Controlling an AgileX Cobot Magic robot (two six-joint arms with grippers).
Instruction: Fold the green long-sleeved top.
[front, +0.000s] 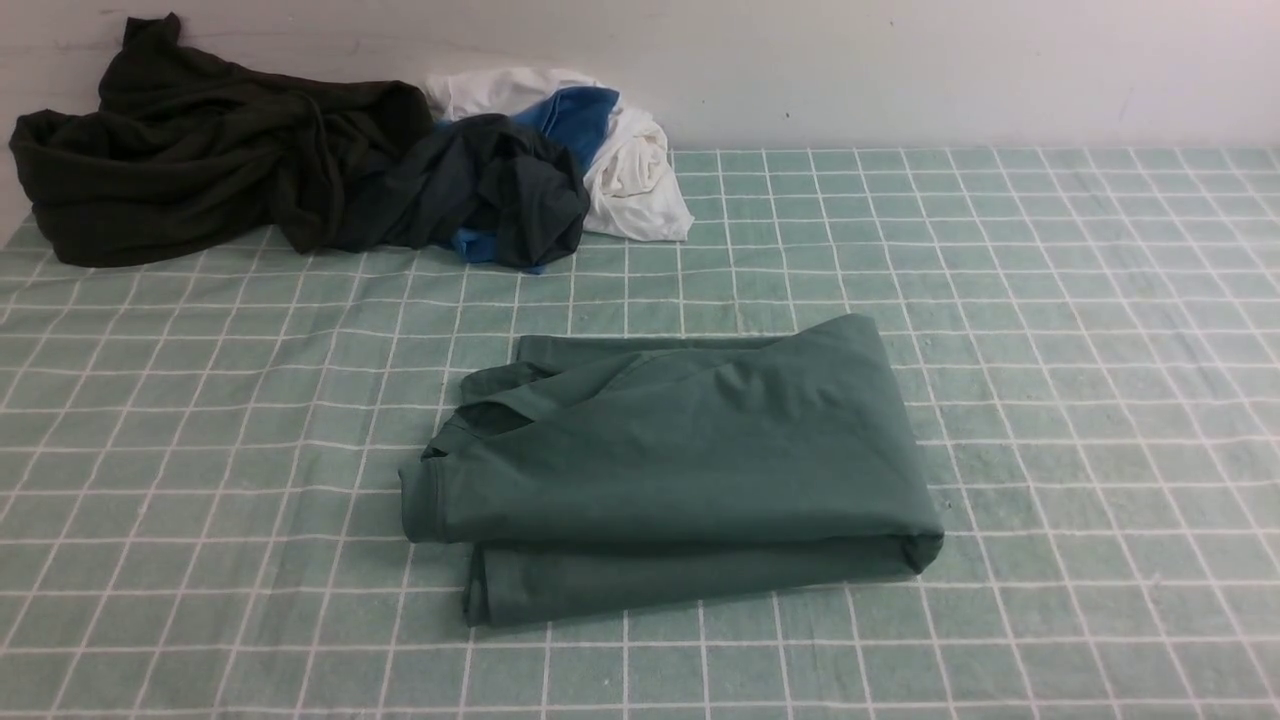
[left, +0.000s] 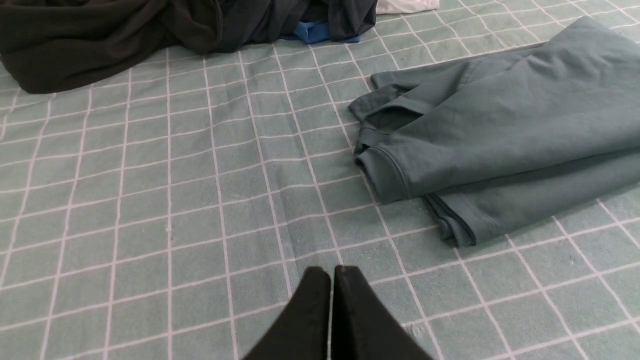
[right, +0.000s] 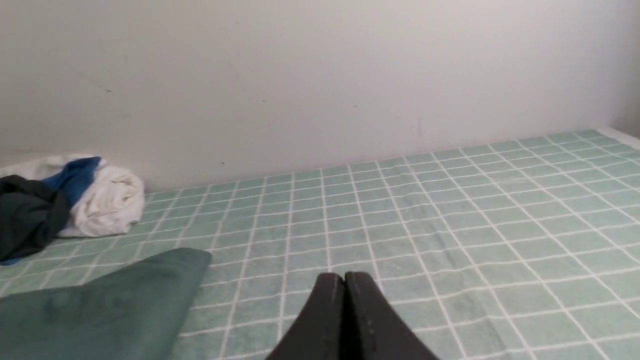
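The top (front: 680, 460) lies mid-desk as a compact layered rectangle, sleeves tucked in, one cuff peeking out at its left edge, so the folding looks done or nearly so. It rests on the checked cloth (front: 1050, 350) that covers the desk. Neither arm touches it: the left tool (left: 331, 272) hangs over bare cloth near the top's left side, jaws pressed together and empty, and the right tool (right: 344, 277) is likewise closed on nothing, just off its right side. Far back by the wall sits a heap of dark clothes (front: 200, 150) and a white one (front: 640, 175), clear of the top, probably put aside to keep the workspace free.
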